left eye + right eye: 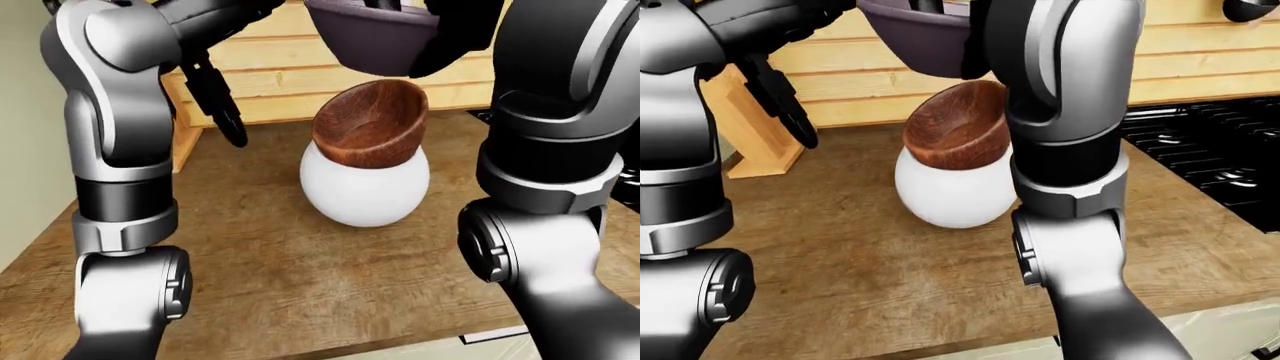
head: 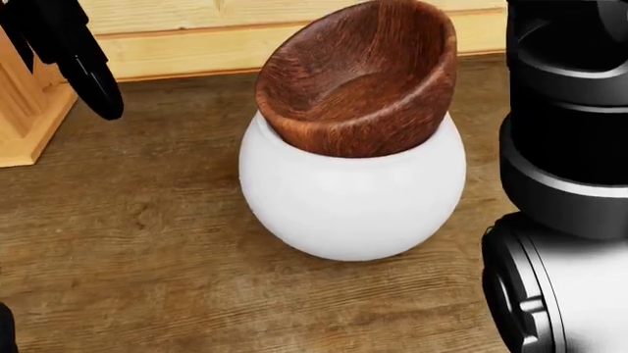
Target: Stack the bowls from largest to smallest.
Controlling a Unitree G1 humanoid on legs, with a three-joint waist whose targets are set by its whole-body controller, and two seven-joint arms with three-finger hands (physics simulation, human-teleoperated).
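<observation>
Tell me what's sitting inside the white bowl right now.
A brown wooden bowl sits tilted in the white bowl, its rim leaning toward the head view's left. It fills the opening, so the white bowl's interior is hidden.

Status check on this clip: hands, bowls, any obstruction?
Right hand holds purple bowl above stack. Left hand open, empty. Wooden bowl sits tilted in white bowl. Nothing obstructing.

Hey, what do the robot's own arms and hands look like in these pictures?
Both arms are built of smooth, rounded silver-grey metal shells joined by glossy black cylindrical bands, with round disc-shaped joint caps. The left arm and right arm match. The left hand has slim, plain black fingers. No cables, markings or sleeves show. The right hand is mostly hidden at the top edge.
</observation>
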